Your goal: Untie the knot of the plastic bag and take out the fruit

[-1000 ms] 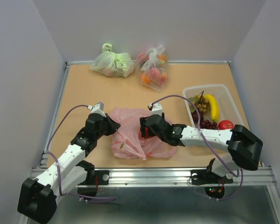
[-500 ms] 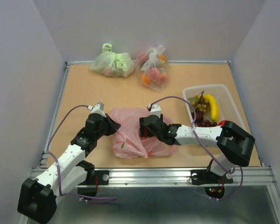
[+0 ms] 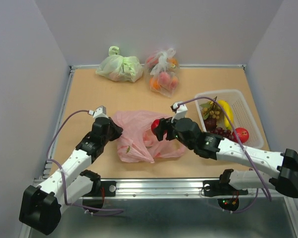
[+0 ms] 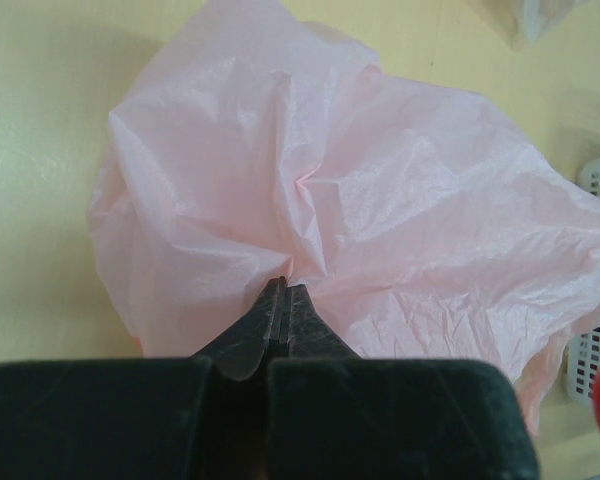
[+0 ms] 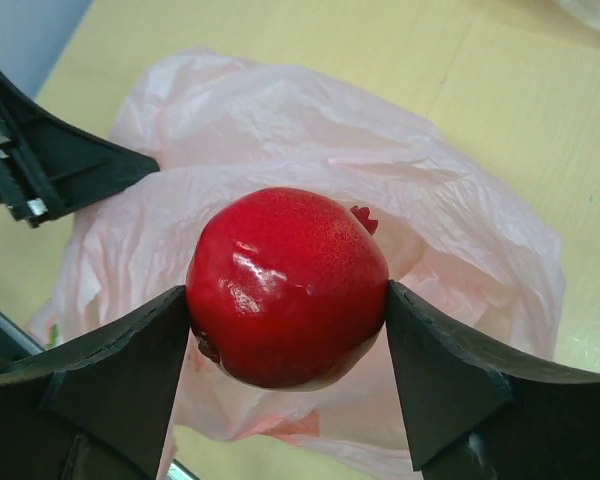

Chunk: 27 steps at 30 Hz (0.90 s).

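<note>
The pink plastic bag [image 3: 131,136] lies crumpled on the table between the arms, and it fills the left wrist view [image 4: 330,190]. My left gripper [image 3: 114,133] is shut on a fold of its film [image 4: 283,286] at the bag's left side. My right gripper [image 3: 158,127] hangs just above the bag's right part, shut on a round red fruit [image 5: 287,285] held between both fingers [image 5: 130,365]. The knot does not show. A banana [image 3: 227,112], green grapes [image 3: 213,112], dark grapes [image 3: 219,132] and another red fruit [image 3: 241,133] lie in the white basket [image 3: 222,91].
A pale green bag [image 3: 120,67] and a clear bag of orange-red fruit [image 3: 164,74] sit at the back edge. The white basket stands at the right, close beside my right arm. Grey walls enclose the table on three sides.
My right gripper has come up and to the right out of the pink bag with the red fruit in it. The left gripper keeps its grip and has shifted slightly back.
</note>
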Motion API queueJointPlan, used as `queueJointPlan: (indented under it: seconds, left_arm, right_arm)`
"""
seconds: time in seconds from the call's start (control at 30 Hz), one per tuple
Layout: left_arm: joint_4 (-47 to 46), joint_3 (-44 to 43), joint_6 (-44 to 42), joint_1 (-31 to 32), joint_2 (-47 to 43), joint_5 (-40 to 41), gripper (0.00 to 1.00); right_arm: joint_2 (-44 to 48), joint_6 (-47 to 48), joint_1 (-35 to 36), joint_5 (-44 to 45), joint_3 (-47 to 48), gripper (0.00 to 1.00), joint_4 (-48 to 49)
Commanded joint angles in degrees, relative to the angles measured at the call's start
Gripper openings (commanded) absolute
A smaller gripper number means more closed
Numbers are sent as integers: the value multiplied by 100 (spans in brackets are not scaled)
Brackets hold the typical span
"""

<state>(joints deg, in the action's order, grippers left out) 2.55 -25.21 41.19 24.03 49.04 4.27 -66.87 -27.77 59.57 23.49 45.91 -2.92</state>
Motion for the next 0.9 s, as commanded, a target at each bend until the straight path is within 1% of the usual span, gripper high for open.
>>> queueJointPlan:
  seconds: [0.0,0.03,0.07,0.1,0.17,0.2,0.23,0.3,0.33,0.4,0.43,0.47,0.5,0.53,0.57,0.6,0.63,0.7,0.77,0.8,0.83,0.87]
  left_arm:
    - [114,-308,21,14,45,311,0]
    - [167,-335,29,14,19,346,0]
    - [280,-361,29,5,-25,390,0]
    - [360,-396,29,5,-130,442,0]
    - [561,-502,3,5,-349,627,0]
    - [632,-537,-23,-4,-429,714,0]
    - [685,-607,-32,-21,-491,750,0]
    - [861,-686,-67,-39,-684,803,0]
    - [922,-756,-85,-65,-728,864,0]
    - [1072,-818,-120,-91,-807,900,0]
    - [1099,-871,-129,-92,-825,926,0]
    - [1134,-897,-146,-109,-834,926,0]
    - [1186,-915,-164,-118,-843,935,0]
    - [1204,-941,-181,-118,-834,935,0]
    - [1257,-968,-208,-127,-834,935,0]
    - [1257,-968,-225,-136,-817,935,0]
    - [1257,-985,-243,-136,-825,918,0]
    - [1248,-1021,-278,-153,-843,900,0]
    - [1240,-1056,-304,-153,-852,882,0]
    - [1257,-1073,-331,-153,-852,882,0]
    - [1274,-1134,-331,-171,-861,874,0]
    - [1292,-1152,-357,-171,-878,856,0]
  right_arm:
    - [490,149,-24,444,-12,17,108]
    - [543,140,-16,751,23,16,29]
    - [596,166,-59,1380,102,16,-207]
    - [631,175,-121,1656,163,16,-357]
    - [693,149,-550,2096,321,16,-858]
    - [719,123,-752,2142,357,16,-1016]
    - [824,123,-1172,2221,392,16,-1270]
    - [991,271,-1508,2458,419,16,-1404]
    - [1166,368,-1806,2624,427,16,-1457]
    - [1316,702,-2193,2872,454,16,-1484]
    - [1369,781,-2439,2872,497,17,-1501]
    - [1448,895,-2972,2776,507,17,-1492]
    - [1458,948,-3256,2680,507,17,-1492]
    - [1440,975,-3764,2574,498,18,-1501]
    - [1388,984,-4004,2382,489,19,-1501]
    - [1326,958,-4223,2276,463,23,-1510]
    - [1274,923,-4417,2205,437,24,-1519]
    - [1028,774,-5224,1906,331,28,-1528]
    - [861,642,-5551,1722,270,31,-1536]
    - [729,537,-5692,1503,243,37,-1536]
    - [659,501,-5824,1388,234,41,-1536]
    - [606,466,-5930,1300,243,51,-1536]
